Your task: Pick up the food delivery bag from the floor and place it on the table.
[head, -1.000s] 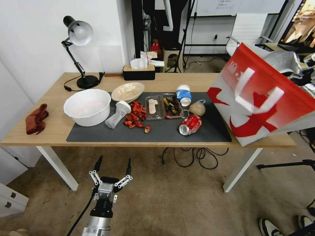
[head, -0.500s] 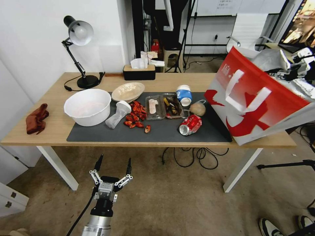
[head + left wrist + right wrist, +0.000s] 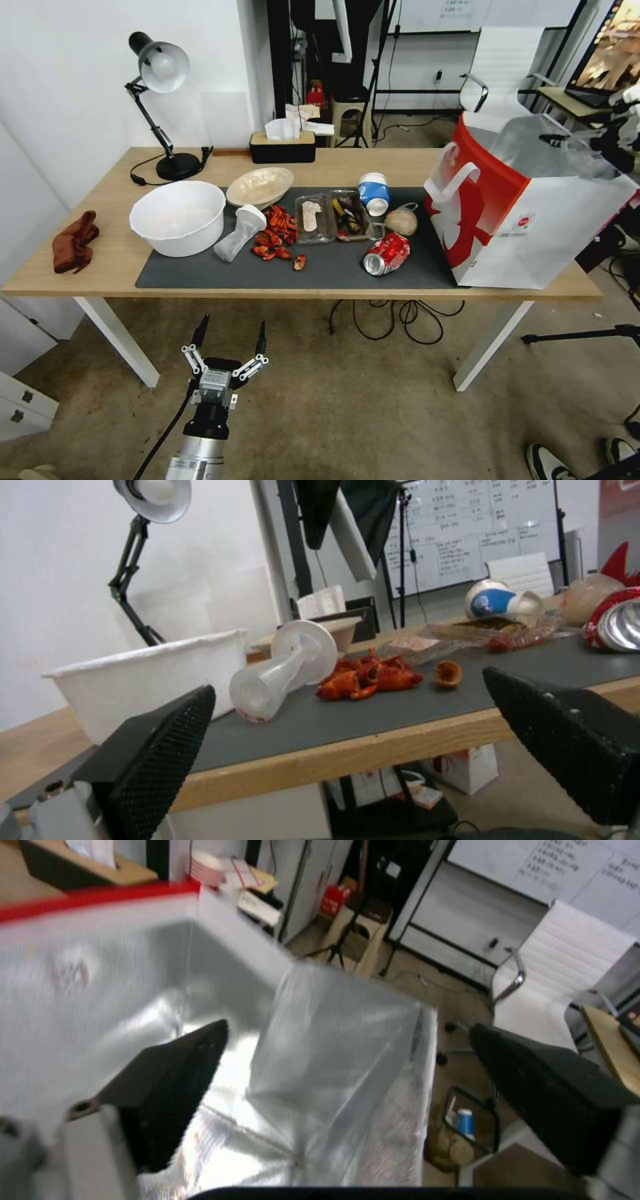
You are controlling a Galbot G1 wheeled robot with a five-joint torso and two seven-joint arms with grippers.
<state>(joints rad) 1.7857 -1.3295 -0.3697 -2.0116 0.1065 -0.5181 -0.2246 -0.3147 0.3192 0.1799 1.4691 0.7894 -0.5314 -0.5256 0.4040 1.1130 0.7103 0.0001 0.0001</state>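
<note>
Bag (image 3: 527, 220), boxy, red-and-white with foil lining, stood upright at the surface's (image 3: 120, 260) three o'clock end. My right end effector (image 3: 347, 1080) gaped empty above its open mouth.

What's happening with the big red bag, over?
Food delivery bag upright on table, right end. Right end effector open above its foil mouth. Left end effector open, low before table. Crushed can nearby.

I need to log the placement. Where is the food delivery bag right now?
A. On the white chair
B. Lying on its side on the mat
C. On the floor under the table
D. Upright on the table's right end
D: the food delivery bag stands upright on the table, at its right end; the right gripper is open above its foil-lined mouth.
</note>
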